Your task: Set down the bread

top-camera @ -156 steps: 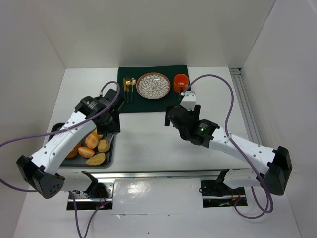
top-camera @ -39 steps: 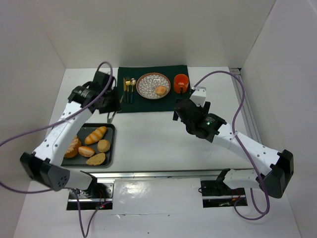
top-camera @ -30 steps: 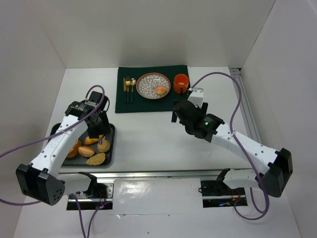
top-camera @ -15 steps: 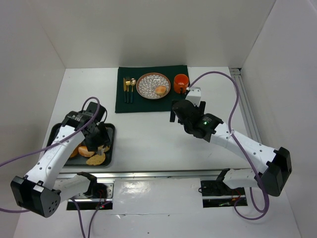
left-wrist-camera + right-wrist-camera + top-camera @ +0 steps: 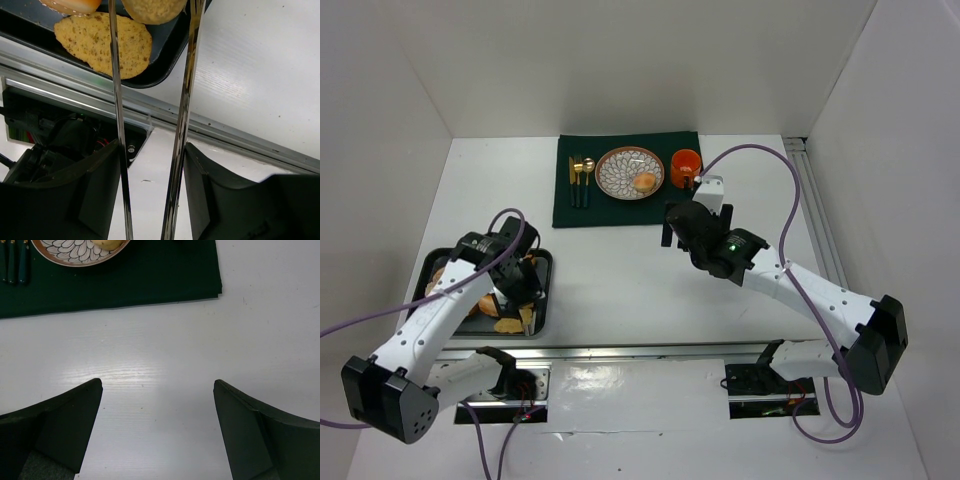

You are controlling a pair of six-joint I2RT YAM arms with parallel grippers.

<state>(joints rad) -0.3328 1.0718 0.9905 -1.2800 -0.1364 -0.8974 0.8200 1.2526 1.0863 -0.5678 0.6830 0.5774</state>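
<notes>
Bread roll between left end effector tongs, above tray
</notes>
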